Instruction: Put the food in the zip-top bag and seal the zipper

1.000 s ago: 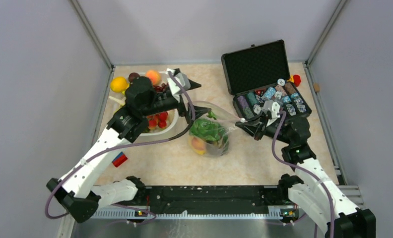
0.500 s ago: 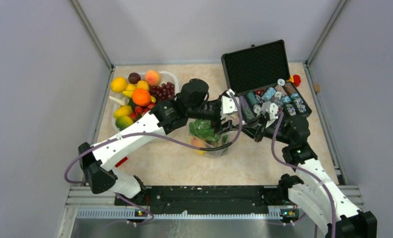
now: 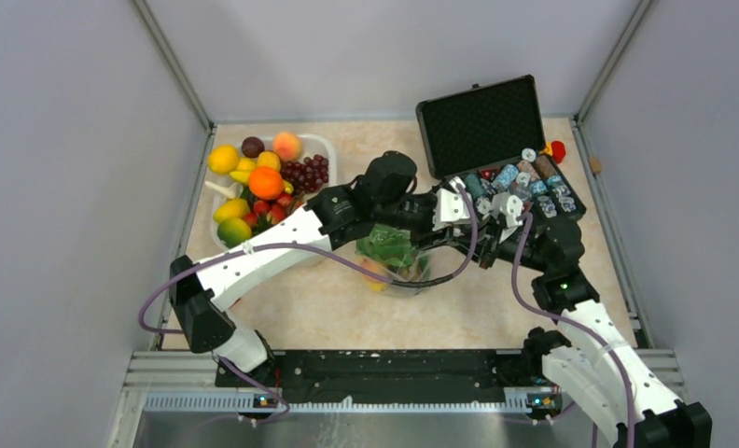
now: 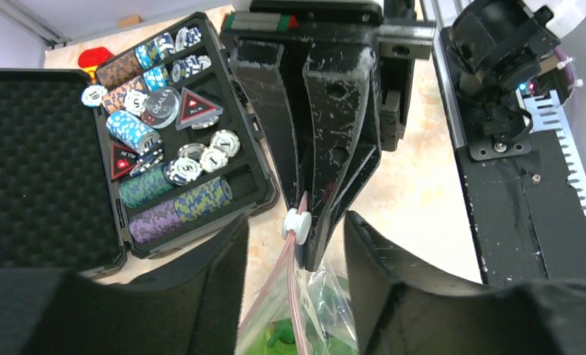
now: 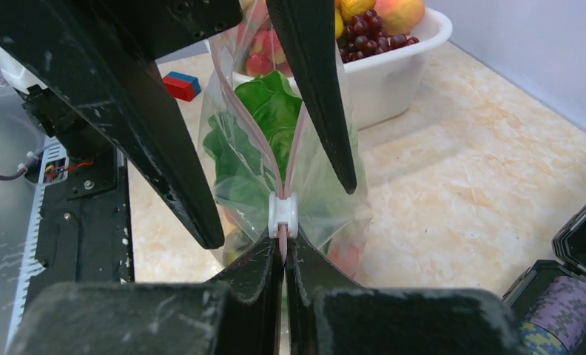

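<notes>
Top external view: at centre the zip-top bag [image 3: 412, 275] already holds lettuce [image 3: 386, 247] and a peach [image 3: 373, 273], its zipper [image 5: 296, 151] unsealed between the left gripper's [image 5: 281, 213] half-spread fingers, while the right gripper [image 5: 283, 244] pinches the zipper's end tight.

Top external camera high over the near edge, looking down on the whole worktop [image 3: 328, 308], left wrist camera close, facing the poker chip case [image 4: 38, 163], right wrist camera close, facing the white fruit basin [image 5: 393, 74], both wrist views sharing the white zipper slider [image 4: 297, 223]
</notes>
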You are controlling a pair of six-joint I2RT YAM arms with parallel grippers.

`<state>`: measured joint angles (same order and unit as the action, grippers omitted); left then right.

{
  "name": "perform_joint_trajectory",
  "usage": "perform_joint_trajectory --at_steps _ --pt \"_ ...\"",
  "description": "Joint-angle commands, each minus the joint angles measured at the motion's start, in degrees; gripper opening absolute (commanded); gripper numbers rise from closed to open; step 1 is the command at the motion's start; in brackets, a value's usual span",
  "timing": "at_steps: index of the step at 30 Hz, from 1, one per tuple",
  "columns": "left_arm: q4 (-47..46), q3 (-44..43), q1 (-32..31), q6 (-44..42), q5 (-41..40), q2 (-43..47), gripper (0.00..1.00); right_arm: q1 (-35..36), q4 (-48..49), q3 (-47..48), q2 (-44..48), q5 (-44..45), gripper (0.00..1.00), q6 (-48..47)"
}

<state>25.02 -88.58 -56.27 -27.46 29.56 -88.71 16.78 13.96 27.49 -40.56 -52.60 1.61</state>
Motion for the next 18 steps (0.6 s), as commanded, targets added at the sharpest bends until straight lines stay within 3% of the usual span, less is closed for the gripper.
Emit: perform_joint_trajectory --at_steps 1,3,7,14,18 --pt "1.62 -2.36 -0.15 -2.13 1.88 -0.38 0.45 0.56 1.34 2.76 0.99 -0.08 0.0 -1.28" --pt "2.99 -2.92 -0.11 -2.56 2.3 -0.84 0.38 0.55 1.34 2.68 1.23 0.07 0.0 -1.3" --pt "5.65 -4.16 -0.11 -3.68 2.27 -1.53 0.36 0.7 1.21 2.66 1.53 0.23 0.0 -1.26" --pt "5.31 -4.49 -0.08 -4.02 5.39 -2.15 0.25 0.75 0.1 2.84 1.78 0.43 0.0 -3.08" --pt "5.67 -4.85 -0.11 -4.15 5.55 -2.93 0.25 0.84 0.19 2.9 1.97 0.61 0.0 -3.17"
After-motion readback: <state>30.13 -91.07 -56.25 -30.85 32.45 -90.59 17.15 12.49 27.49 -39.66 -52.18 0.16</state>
